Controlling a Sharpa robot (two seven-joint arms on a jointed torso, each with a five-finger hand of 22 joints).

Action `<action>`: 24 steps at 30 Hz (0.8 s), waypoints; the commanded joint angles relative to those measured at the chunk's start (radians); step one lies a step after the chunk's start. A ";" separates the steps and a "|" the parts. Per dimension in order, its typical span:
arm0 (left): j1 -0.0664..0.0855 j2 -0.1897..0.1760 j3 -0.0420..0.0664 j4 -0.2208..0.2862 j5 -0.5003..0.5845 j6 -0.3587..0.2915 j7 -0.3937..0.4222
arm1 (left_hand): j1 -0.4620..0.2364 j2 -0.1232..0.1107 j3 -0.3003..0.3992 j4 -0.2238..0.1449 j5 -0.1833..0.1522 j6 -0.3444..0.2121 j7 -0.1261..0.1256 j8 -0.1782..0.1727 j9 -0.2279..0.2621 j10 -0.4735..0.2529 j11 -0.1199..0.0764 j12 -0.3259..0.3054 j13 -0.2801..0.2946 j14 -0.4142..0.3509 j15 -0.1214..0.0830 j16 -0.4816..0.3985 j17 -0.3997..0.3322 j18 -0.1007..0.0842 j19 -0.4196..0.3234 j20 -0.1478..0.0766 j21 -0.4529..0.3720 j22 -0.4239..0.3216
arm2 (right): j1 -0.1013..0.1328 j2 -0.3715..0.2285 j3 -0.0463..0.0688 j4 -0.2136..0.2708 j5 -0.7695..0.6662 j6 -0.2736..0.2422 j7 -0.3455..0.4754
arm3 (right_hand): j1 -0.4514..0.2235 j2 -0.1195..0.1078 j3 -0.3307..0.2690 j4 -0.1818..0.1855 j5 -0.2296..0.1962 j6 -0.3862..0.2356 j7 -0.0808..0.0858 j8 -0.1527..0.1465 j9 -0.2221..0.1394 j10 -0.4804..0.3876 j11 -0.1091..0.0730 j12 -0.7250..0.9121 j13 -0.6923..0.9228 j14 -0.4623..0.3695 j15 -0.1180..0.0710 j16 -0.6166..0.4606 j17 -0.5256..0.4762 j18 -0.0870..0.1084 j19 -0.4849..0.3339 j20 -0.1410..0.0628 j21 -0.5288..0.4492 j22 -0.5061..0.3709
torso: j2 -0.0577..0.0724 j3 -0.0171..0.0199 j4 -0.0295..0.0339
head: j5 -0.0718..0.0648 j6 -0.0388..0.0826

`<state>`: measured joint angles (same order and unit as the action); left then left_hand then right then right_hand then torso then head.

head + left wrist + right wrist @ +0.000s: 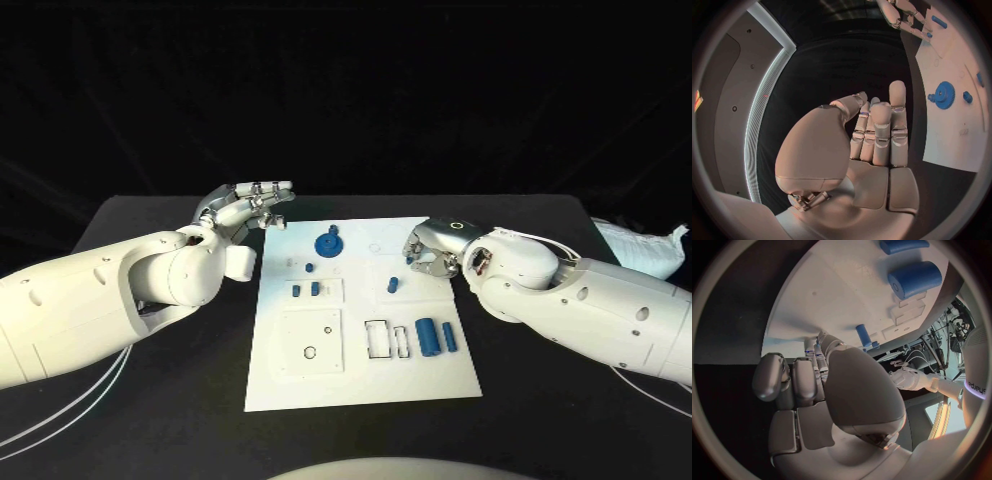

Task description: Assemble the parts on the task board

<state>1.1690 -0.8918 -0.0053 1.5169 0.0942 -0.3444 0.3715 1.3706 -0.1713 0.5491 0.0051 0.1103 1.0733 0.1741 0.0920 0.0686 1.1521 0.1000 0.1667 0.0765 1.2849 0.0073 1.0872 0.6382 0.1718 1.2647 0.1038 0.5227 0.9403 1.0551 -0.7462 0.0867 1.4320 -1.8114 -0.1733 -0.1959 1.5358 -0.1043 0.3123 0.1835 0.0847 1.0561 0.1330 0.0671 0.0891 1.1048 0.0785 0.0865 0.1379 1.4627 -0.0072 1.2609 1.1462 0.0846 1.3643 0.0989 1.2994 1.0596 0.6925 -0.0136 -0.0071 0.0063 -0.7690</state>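
Observation:
The white task board [361,370] lies mid-table. On it are a blue gear [330,243], two short blue pegs [297,290] side by side, a lone peg [392,284], and a thick blue cylinder [427,332] beside a thinner one [449,337]. My left hand [248,205] hovers off the board's far left corner, fingers straight [879,130], holding nothing; the gear [944,94] lies to its right. My right hand [433,252] hangs over the board's far right edge with bent fingers [798,380] and a small blue piece seen in them. The lone peg [862,335] stands just past its thumb.
Rectangular slots [378,338] and a raised square plate [312,342] mark the board's near half. A white bundle [642,248] lies at the table's right edge. Cables [58,400] trail at the near left. Black table surrounds the board.

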 commanded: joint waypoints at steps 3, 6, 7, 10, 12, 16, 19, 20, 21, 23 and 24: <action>0.001 -0.001 0.000 0.004 0.042 0.020 0.032 | -0.001 0.005 -0.008 -0.003 -0.004 0.002 -0.006 0.005 0.001 0.002 -0.006 0.006 0.001 -0.012 -0.001 -0.006 -0.006 0.011 -0.005 0.001 -0.008 -0.003 | -0.002 0.012 -0.004 -0.007 -0.023 0.043 0.010 | -0.010 0.002 0.019 -0.005 -0.005 0.006 -0.005 -0.002 -0.001 0.007 -0.005 -0.004 -0.014 0.036 0.001 -0.009 -0.004 0.013 0.000 0.001 -0.004 -0.001 | 0.000 0.0000 -0.0009 | 0.003 -0.003; 0.001 -0.001 0.000 0.003 0.042 0.021 0.030 | 0.001 0.006 -0.010 -0.005 -0.004 0.002 -0.006 0.005 0.001 0.001 -0.006 0.007 0.001 -0.013 -0.001 -0.006 -0.007 0.011 -0.005 0.000 -0.009 -0.004 | -0.002 0.015 -0.005 -0.008 -0.023 0.050 0.012 | -0.015 0.005 0.034 -0.011 -0.006 0.013 -0.006 -0.001 0.000 0.015 -0.006 -0.004 -0.025 0.037 -0.001 -0.010 -0.005 0.013 0.001 -0.001 -0.004 -0.001 | -0.001 0.0002 -0.0008 | 0.003 -0.004; 0.001 -0.001 0.000 0.003 0.042 0.021 0.030 | 0.001 0.006 -0.010 -0.005 -0.004 0.002 -0.006 0.005 0.001 0.001 -0.006 0.007 0.001 -0.013 -0.001 -0.006 -0.007 0.011 -0.005 0.000 -0.009 -0.004 | -0.002 0.016 -0.005 -0.008 -0.023 0.053 0.013 | -0.016 0.006 0.040 -0.014 -0.006 0.015 -0.006 -0.001 0.000 0.019 -0.007 -0.004 -0.029 0.037 -0.001 -0.010 -0.005 0.013 0.002 -0.001 -0.004 0.000 | -0.001 0.0001 -0.0004 | 0.003 -0.004; 0.001 -0.002 0.000 0.003 0.042 0.021 0.028 | 0.002 0.007 -0.011 -0.006 -0.003 0.002 -0.006 0.005 0.001 0.001 -0.006 0.008 0.001 -0.014 -0.001 -0.008 -0.010 0.011 -0.005 0.000 -0.010 -0.005 | -0.002 0.017 -0.006 -0.008 -0.023 0.065 0.015 | -0.017 0.016 0.057 -0.023 -0.008 0.030 -0.009 0.003 0.003 0.034 -0.011 0.000 -0.036 0.038 -0.004 -0.008 -0.002 0.012 0.004 -0.003 -0.002 0.003 | 0.000 0.0006 -0.0017 | 0.005 -0.005; 0.001 -0.003 0.000 0.003 0.043 0.020 0.026 | 0.005 0.008 -0.012 -0.009 -0.003 0.001 -0.006 0.006 0.001 0.000 -0.005 0.010 0.001 -0.015 -0.001 -0.008 -0.012 0.011 -0.005 0.000 -0.011 -0.006 | -0.002 0.018 -0.006 -0.008 -0.024 0.079 0.015 | -0.017 0.022 0.069 -0.031 -0.013 0.043 -0.011 0.007 0.006 0.046 -0.014 0.002 -0.040 0.039 -0.006 -0.007 -0.001 0.012 0.006 -0.005 -0.001 0.005 | 0.000 0.0004 -0.0024 | 0.007 -0.006; 0.001 -0.004 0.000 0.004 0.043 0.019 0.023 | 0.008 0.009 -0.013 -0.012 -0.003 0.001 -0.005 0.006 0.001 -0.001 -0.005 0.011 0.001 -0.017 -0.002 -0.009 -0.014 0.011 -0.004 -0.001 -0.012 -0.007 | -0.002 0.021 -0.007 -0.008 -0.035 0.105 0.013 | -0.021 0.036 0.091 -0.049 -0.018 0.077 -0.018 0.018 0.015 0.083 -0.022 0.009 -0.044 0.041 -0.011 -0.005 0.001 0.011 0.010 -0.009 0.003 0.011 | 0.000 0.0008 -0.0026 | 0.007 -0.007; 0.001 -0.004 0.000 0.005 0.042 0.019 0.021 | 0.011 0.010 -0.014 -0.015 -0.002 0.000 -0.005 0.006 0.001 -0.003 -0.005 0.012 0.001 -0.018 -0.002 -0.010 -0.017 0.011 -0.004 -0.001 -0.013 -0.008 | -0.002 0.022 -0.008 -0.008 -0.049 0.115 0.005 | -0.023 0.046 0.108 -0.067 -0.023 0.095 -0.021 0.023 0.021 0.106 -0.027 0.010 -0.046 0.043 -0.015 -0.002 0.003 0.010 0.013 -0.013 0.006 0.016 | 0.000 0.0008 -0.0030 | 0.007 -0.009; 0.001 -0.004 0.000 0.005 0.042 0.019 0.021 | 0.012 0.011 -0.014 -0.016 -0.002 0.000 -0.005 0.006 0.001 -0.003 -0.005 0.013 0.001 -0.018 -0.002 -0.010 -0.018 0.011 -0.004 -0.001 -0.013 -0.008 | -0.002 0.023 -0.009 -0.008 -0.054 0.114 0.001 | -0.024 0.047 0.111 -0.070 -0.025 0.097 -0.021 0.024 0.022 0.110 -0.027 0.010 -0.047 0.043 -0.016 -0.002 0.003 0.010 0.014 -0.014 0.007 0.017 | 0.000 0.0008 -0.0028 | 0.007 -0.009; 0.001 -0.004 0.000 0.005 0.042 0.019 0.020 | 0.013 0.011 -0.014 -0.016 -0.002 0.000 -0.005 0.006 0.001 -0.003 -0.005 0.013 0.001 -0.018 -0.002 -0.010 -0.018 0.011 -0.004 -0.001 -0.013 -0.008 | -0.002 0.023 -0.009 -0.007 -0.058 0.111 -0.002 | -0.026 0.048 0.114 -0.073 -0.025 0.099 -0.021 0.024 0.023 0.114 -0.027 0.009 -0.047 0.044 -0.016 -0.002 0.003 0.010 0.015 -0.015 0.008 0.018 | 0.000 0.0005 -0.0027 | 0.008 -0.010; 0.001 -0.004 0.000 0.006 0.041 0.020 0.019 | 0.013 0.011 -0.014 -0.016 -0.002 0.000 -0.005 0.006 0.001 -0.003 -0.005 0.013 0.001 -0.018 -0.002 -0.010 -0.018 0.011 -0.004 -0.001 -0.013 -0.008 | -0.002 0.023 -0.009 -0.005 -0.069 0.098 -0.011 | -0.031 0.047 0.118 -0.079 -0.027 0.102 -0.021 0.024 0.025 0.119 -0.028 0.007 -0.049 0.044 -0.017 -0.001 0.003 0.010 0.015 -0.016 0.008 0.019 | -0.001 0.0007 -0.0031 | 0.008 -0.011; 0.001 -0.004 0.000 0.005 0.040 0.020 0.018 | 0.014 0.011 -0.015 -0.018 -0.002 -0.001 -0.004 0.006 0.001 -0.004 -0.005 0.014 0.001 -0.019 -0.002 -0.010 -0.019 0.011 -0.003 -0.001 -0.014 -0.008 | -0.002 0.023 -0.009 -0.004 -0.074 0.089 -0.015 | -0.032 0.047 0.120 -0.081 -0.028 0.103 -0.020 0.023 0.026 0.121 -0.028 0.006 -0.049 0.044 -0.017 -0.001 0.003 0.009 0.016 -0.016 0.009 0.020 | -0.001 0.0010 -0.0033 | 0.009 -0.012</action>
<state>1.1690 -0.8964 -0.0058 1.5192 0.1286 -0.3421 0.3826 1.3789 -0.1631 0.5352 -0.0088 0.1104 1.0732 0.1742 0.0920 0.0686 1.1518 0.0999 0.1741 0.0763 1.2744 0.0037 1.0832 0.6203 0.1716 1.2648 0.1038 0.5147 0.9332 1.0633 -0.7236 0.0860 1.4258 -1.8518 -0.1346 -0.1994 1.5043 -0.0696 0.4295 0.1046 0.0613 1.1515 0.1095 0.0882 0.1126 1.1958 0.0707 0.0947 0.0898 1.4666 -0.0183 1.2568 1.1486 0.0846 1.3753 0.0878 1.3050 1.0786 0.6921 -0.0128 -0.0099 0.0141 -0.7793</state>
